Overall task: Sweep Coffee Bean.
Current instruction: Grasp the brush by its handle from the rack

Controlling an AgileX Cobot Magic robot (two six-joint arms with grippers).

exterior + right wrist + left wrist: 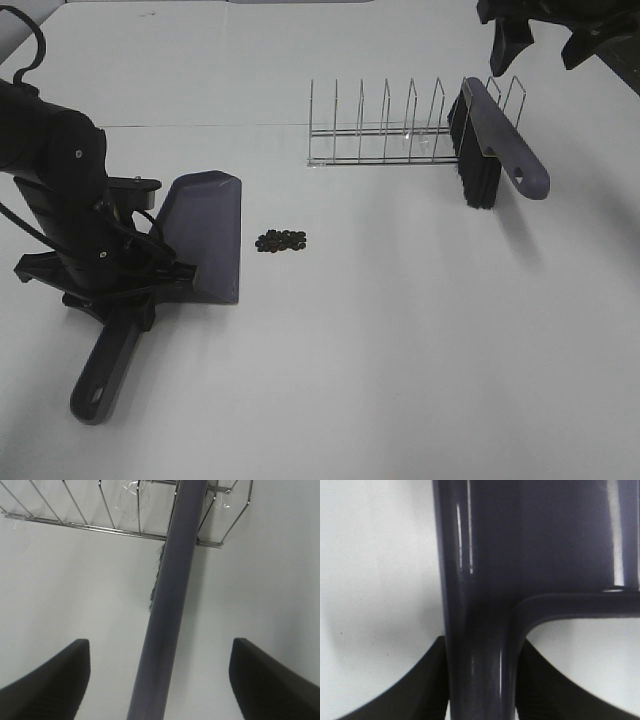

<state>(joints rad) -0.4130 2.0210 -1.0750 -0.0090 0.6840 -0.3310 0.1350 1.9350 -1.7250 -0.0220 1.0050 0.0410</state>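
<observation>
left arm (pixel 70 200) hides dustpan (pixel 205 225) neck; coffee bean (pixel 281 241) count unreadable.

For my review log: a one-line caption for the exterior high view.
Left gripper holds the dustpan beside the coffee beans; right gripper hovers open above the racked brush.

Wire rack (pixel 400 135): chrome, row of upright dividers. It stands on the white table (pixel 400 370), low & ahead of R claw (pixel 535 40), well apart from L claw (pixel 140 285). Clear tape bits on its wires.

Brush (pixel 500 145): grey-purple handle w/ hang hole, black bristles down on the table, propped at the rack end nearest R claw. In R wrist view the handle runs under that claw, between its spread fingers (pixel 45 680), not touching them.

Dustpan (pixel 205 235): same colour, flat on the table. Its handle neck sits right in L claw, w/ fingers (pixel 420 690) against both sides; pan lies one side of the claw, grip end the other.
</observation>
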